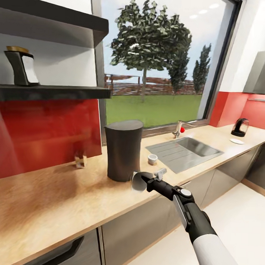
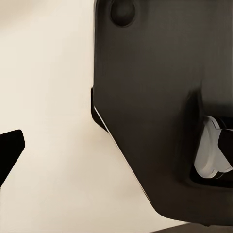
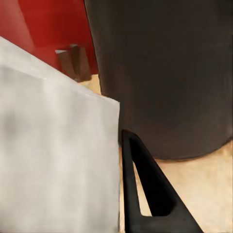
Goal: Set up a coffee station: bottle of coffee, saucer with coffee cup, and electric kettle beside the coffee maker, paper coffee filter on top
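Note:
The dark cylindrical coffee maker (image 1: 123,149) stands on the light wood countertop (image 1: 48,206) below the window. Just in front of its base, my right gripper (image 1: 145,180) is shut on the white paper coffee filter (image 1: 138,181). In the right wrist view the filter (image 3: 58,155) hides one finger, while the other black finger (image 3: 145,194) shows close beside the coffee maker (image 3: 165,73). The bottle of coffee (image 1: 21,66) stands on the thin black shelf (image 1: 57,92). A small white coffee cup (image 1: 152,159) sits beside the sink. The kettle (image 1: 240,127) and saucer (image 1: 236,141) are far right. One black fingertip (image 2: 9,150) of my left gripper shows over pale floor.
A steel sink (image 1: 185,150) with a tap (image 1: 179,130) lies right of the coffee maker. A small brown object (image 1: 80,160) stands against the red backsplash. A thicker black shelf (image 1: 52,23) hangs above the thin one. My own dark body (image 2: 160,107) shows close in the left wrist view.

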### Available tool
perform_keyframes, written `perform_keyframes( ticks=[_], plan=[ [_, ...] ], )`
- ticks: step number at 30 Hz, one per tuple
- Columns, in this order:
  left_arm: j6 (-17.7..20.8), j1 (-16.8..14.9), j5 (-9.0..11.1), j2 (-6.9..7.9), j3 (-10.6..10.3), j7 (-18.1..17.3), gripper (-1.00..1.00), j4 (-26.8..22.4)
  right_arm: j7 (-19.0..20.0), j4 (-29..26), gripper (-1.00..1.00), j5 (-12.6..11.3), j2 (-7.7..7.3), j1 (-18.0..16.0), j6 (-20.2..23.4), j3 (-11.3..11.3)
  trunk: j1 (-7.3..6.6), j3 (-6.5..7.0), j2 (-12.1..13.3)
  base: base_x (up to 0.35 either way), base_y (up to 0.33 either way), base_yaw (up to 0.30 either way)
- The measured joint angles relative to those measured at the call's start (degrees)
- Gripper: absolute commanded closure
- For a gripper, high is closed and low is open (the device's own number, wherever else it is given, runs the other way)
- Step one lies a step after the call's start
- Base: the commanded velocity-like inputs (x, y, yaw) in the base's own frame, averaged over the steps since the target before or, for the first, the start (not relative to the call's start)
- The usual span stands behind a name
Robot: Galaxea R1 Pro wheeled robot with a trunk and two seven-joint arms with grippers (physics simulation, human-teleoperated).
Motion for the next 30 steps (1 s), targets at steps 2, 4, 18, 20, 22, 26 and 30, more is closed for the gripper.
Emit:
perform_keyframes(
  ticks=[2, 4, 18, 20, 22, 26, 30],
  plan=[
    [0.0, 0.0, 0.0, -0.04, 0.0, 0.0, -1.0, 0.0, 0.0, 0.0, 1.0, 0.0, 0.0, 0.0, 0.0, 0.0, 0.0, -0.01, 0.0, 0.161, -0.306, -0.264],
    [0.0, 0.0, 0.0, -0.03, 0.0, 0.0, -1.0, 0.0, 0.0, 0.0, 1.0, 0.0, 0.0, 0.0, 0.0, 0.0, 0.0, -0.01, 0.0, 0.161, -0.307, -0.264],
    [0.0, 0.0, 0.0, 0.01, 0.1, 0.0, -1.0, 0.0, 0.0, 0.0, 1.0, 0.0, 0.0, 0.0, 0.0, 0.0, 0.0, -0.01, 0.0, 0.161, -0.306, -0.264],
    [0.0, 0.0, 0.0, 0.01, 0.1, 0.0, -1.0, 0.0, 0.0, 0.0, 1.0, 0.0, 0.0, 0.0, 0.0, 0.0, 0.0, -0.01, 0.0, 0.161, -0.307, -0.264],
    [0.0, 0.0, 0.0, 0.01, 0.1, 0.0, -1.0, 0.0, 0.0, 0.0, 1.0, 0.0, 0.0, 0.0, 0.0, 0.0, 0.0, -0.01, 0.0, 0.162, -0.307, -0.264],
    [0.0, 0.0, 0.0, 0.01, 0.1, 0.0, -1.0, 0.0, 0.0, 0.0, 1.0, 0.0, 0.0, 0.0, 0.0, 0.0, -0.01, -0.01, 0.0, 0.19, -0.29, -0.264],
    [0.0, 0.0, 0.0, 0.01, 0.1, 0.0, -1.0, 0.0, 0.0, 0.0, 1.0, 0.0, 0.06, 0.0, 0.0, 0.0, -0.01, -0.01, 0.0, 0.238, -0.25, -0.19]
  ],
)
